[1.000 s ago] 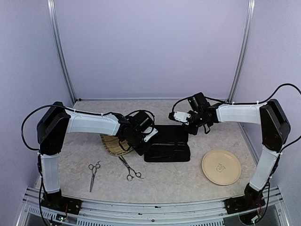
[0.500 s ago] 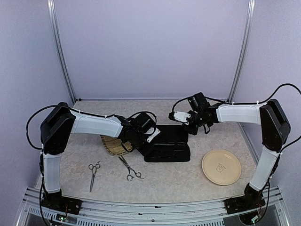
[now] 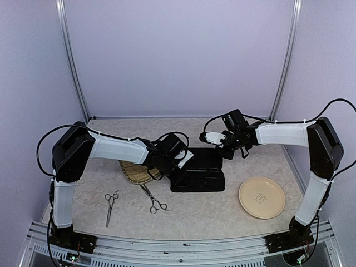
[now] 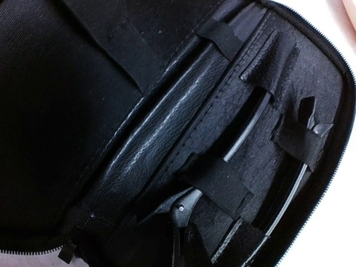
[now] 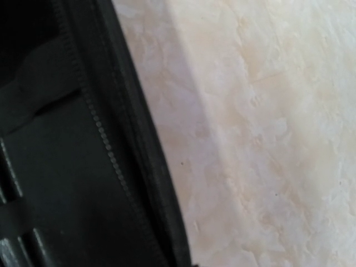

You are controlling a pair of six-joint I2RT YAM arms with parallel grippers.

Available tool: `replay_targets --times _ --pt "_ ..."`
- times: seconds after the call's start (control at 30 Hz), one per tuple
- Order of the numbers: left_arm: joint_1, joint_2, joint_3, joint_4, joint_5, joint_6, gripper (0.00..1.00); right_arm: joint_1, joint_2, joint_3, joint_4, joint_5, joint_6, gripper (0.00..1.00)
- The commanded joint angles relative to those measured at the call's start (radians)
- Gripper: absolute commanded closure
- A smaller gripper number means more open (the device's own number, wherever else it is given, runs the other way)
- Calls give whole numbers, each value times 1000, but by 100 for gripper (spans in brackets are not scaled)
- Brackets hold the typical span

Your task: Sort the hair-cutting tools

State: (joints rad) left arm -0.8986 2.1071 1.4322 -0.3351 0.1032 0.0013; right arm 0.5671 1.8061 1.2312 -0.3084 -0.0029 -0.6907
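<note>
From above, the left claw (image 3: 177, 171) hangs closed over the near-left part of the open black case (image 3: 204, 162), just beside the woven tray (image 3: 130, 171); the right claw (image 3: 221, 149), fingers drawn together, sits at the case's far edge, though I cannot tell whether it pinches that edge; one pair of scissors (image 3: 110, 204) and a second pair (image 3: 154, 200) lie on the tabletop (image 3: 217, 222) near the bases, well apart from the cream plate (image 3: 261, 197); the left wrist view shows one thin clip (image 4: 245, 134) and another clip (image 4: 289, 194) tucked under elastic straps (image 4: 219, 186) inside the case; the right wrist view shows only the case's zipped rim (image 5: 105, 144) on bare tabletop

Black case (image 3: 207, 166) lies between tray (image 3: 131, 170) and plate (image 3: 261, 197).
</note>
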Motion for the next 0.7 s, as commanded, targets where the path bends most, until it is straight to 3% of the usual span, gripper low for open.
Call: replay_targets --times 0.0,0.43,0.67 --pt "-17 36 22 38 69 -6 100 33 32 -24 -42 -40 -1 97" --pt "-40 60 48 42 105 -5 96 34 39 -18 -45 -42 2 97" --pt "-43 -5 -2 31 67 7 73 34 38 -23 -44 -40 1 97"
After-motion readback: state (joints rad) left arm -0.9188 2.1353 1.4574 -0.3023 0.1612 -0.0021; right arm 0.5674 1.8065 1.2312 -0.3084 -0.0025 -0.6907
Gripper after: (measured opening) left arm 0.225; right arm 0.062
